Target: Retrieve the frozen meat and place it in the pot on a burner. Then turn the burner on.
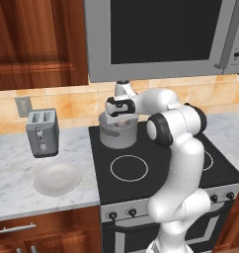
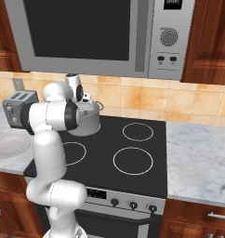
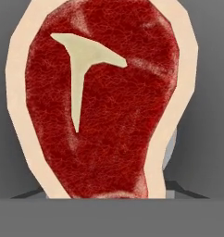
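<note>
Frozen meat (image 3: 104, 115): raw flesh, grainy red surface, smooth pale fat rim, T-shaped bone inlay. Pot (image 1: 119, 134) beneath the tool: matt grey metal. Stove top (image 1: 161, 173) below it: glossy black glass. Toaster (image 1: 42, 132): brushed grey metal. Counter (image 1: 13, 173): polished marble. Cabinets (image 1: 37, 39): varnished wood.

Black stove top between two marble counters

The flat black glass stove top (image 1: 156, 168) has white burner rings; the plain grey metal cylindrical pot (image 1: 118, 134) stands on its rear left burner. On the white-grey marble counter (image 1: 13, 173) at the left stand a boxy grey two-slot toaster (image 1: 42, 132) and, nearer the front, a round white plate (image 1: 56, 179). Another marble counter (image 2: 198, 158) lies right of the stove.
</note>
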